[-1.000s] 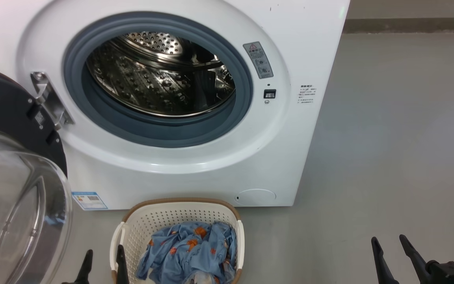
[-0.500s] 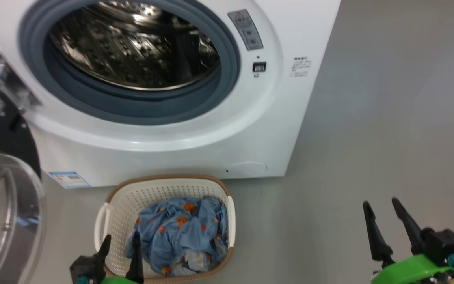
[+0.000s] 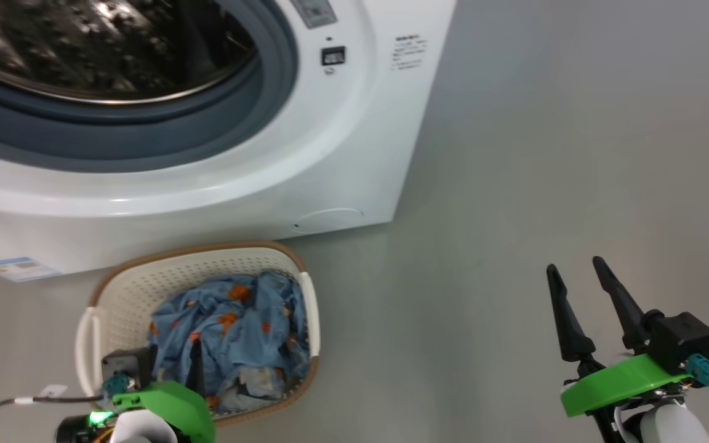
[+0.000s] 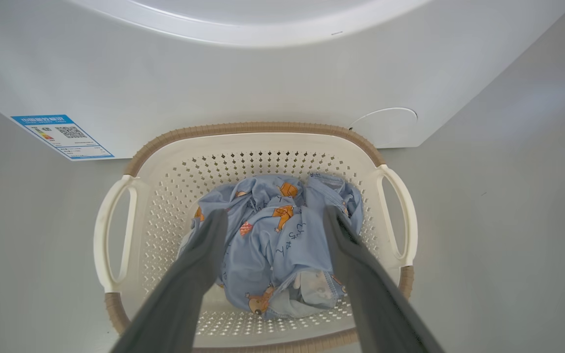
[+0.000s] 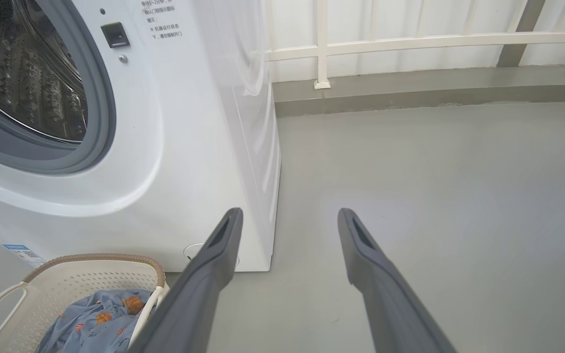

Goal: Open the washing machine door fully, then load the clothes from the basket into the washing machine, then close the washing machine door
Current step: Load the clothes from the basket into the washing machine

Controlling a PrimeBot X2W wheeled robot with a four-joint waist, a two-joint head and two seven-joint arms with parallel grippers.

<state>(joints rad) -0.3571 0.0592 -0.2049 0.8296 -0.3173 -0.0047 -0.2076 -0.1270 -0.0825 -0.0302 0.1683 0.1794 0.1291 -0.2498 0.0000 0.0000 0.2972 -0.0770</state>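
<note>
Loading looks the step in hand; left gripper (image 4: 275,215) hangs open over the clothes (image 4: 272,245) in the basket (image 3: 207,249), lower left of the head view; right gripper (image 3: 575,266) open, empty, lower right; next: descend, pinch fabric.

The left gripper (image 4: 273,215) hangs open over the basket (image 4: 263,128). The right gripper (image 3: 575,267) is open, well off to the basket's right.
</note>
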